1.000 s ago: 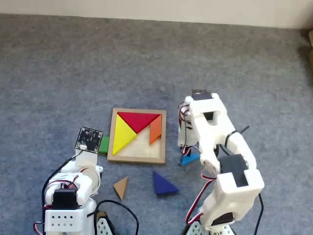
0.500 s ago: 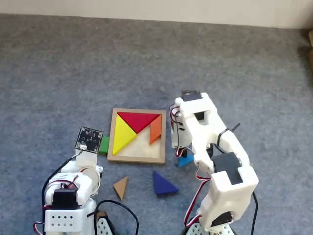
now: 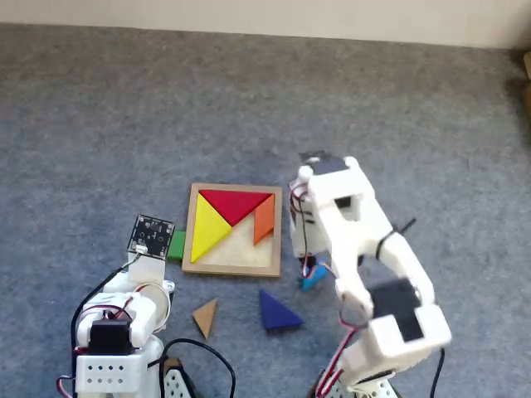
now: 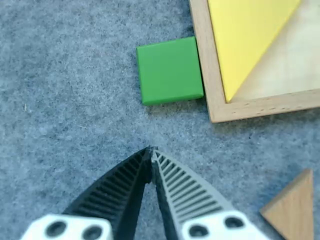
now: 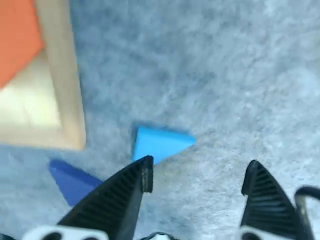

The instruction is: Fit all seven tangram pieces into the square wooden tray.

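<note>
My right gripper [image 5: 198,175] hangs wide-jawed over the small light-blue wooden triangle [image 5: 160,142], probably light, stiff and slick, best pinched across its straight edges near the middle.

The high view looks steeply down from above and behind the arm bases, taking in the grey surface [image 3: 124,108] with the tray [image 3: 236,269] near the middle. The left wrist view sits close over the surface, facing down past its own jaws to the tray's near corner beside the green square [image 4: 170,71]. The right wrist view, equally close, faces down past its jaws to the tray's other near corner by the blue triangle [image 5: 159,142]. All three views share the tray.
</note>
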### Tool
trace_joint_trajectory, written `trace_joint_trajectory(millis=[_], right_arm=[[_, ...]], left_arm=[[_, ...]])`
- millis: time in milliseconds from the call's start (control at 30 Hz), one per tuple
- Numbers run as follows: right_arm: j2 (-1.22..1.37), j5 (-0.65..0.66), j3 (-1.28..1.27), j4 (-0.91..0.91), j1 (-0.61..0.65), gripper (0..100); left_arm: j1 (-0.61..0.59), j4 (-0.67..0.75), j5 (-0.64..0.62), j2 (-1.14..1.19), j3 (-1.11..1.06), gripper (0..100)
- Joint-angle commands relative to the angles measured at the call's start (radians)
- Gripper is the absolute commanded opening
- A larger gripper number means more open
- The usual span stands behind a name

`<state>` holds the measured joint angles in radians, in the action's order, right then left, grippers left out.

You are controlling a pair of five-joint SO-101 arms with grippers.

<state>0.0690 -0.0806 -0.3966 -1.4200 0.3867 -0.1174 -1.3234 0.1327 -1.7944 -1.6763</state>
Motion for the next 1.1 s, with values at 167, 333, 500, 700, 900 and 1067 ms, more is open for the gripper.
trace_joint_trajectory(millis=[167, 333, 500, 700, 900, 1067], right_arm=[[-0.163, 0.425, -0.229, 0.11, 0.016, 27.9], [-0.119, 0.597, -0.249, 0.159, 0.018, 27.9], [-0.041, 0.612, -0.248, 0.265, 0.039, 27.9], [0.045, 0.614, -0.24, 0.277, 0.088, 27.9], [0.019, 0.614, -0.242, 0.271, 0.09, 27.9], [-0.085, 0.614, -0.246, 0.277, 0.117, 27.9]], left_arm=[[-0.013, -0.005, 0.002, -0.036, -0.021, 1], [-0.013, -0.005, 0.002, -0.036, -0.021, 1], [-0.013, -0.005, 0.002, -0.036, -0.021, 1], [-0.013, -0.005, 0.002, -0.036, -0.021, 1], [-0.013, -0.005, 0.002, -0.036, -0.021, 1], [-0.013, -0.005, 0.002, -0.036, -0.021, 1]])
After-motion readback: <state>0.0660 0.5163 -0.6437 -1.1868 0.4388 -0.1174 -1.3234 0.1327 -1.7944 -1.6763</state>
